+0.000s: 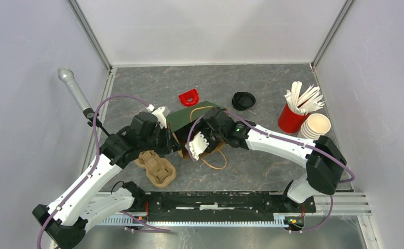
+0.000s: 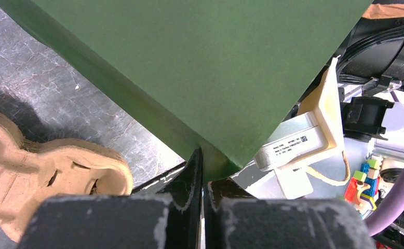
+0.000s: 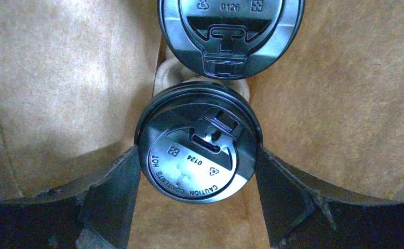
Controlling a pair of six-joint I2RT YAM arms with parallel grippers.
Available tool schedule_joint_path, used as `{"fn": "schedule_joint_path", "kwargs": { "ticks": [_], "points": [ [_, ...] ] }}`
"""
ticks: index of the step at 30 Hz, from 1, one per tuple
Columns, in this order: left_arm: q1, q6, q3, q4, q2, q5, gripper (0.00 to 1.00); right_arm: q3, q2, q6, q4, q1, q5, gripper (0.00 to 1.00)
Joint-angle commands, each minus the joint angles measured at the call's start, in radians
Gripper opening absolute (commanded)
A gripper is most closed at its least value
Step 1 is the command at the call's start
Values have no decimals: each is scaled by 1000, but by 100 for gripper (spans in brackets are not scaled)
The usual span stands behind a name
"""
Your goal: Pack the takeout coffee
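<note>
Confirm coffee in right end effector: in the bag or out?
In. Brown bag walls surround the lidded cup in the right end effector and a second cup.

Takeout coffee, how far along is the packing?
One lidded cup already sits in the bag. In hand: the right gripper clamps a second lidded cup inside it, while the left gripper pinches the bag's edge. Left: release and withdraw; no other lidded cups show in the top view.
</note>
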Motion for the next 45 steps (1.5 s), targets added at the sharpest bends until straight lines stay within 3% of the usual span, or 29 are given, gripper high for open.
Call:
{"fn": "schedule_joint_path", "kwargs": {
  "ticks": [1, 45],
  "points": [
    [-4, 5, 0, 40, -12, 24, 2, -4, 1, 4, 1, -4, -18, 50],
    [-4, -34, -23, 48, -40, 40, 2, -72, 72, 36, 144, -31, -14, 48]
  ]
}}
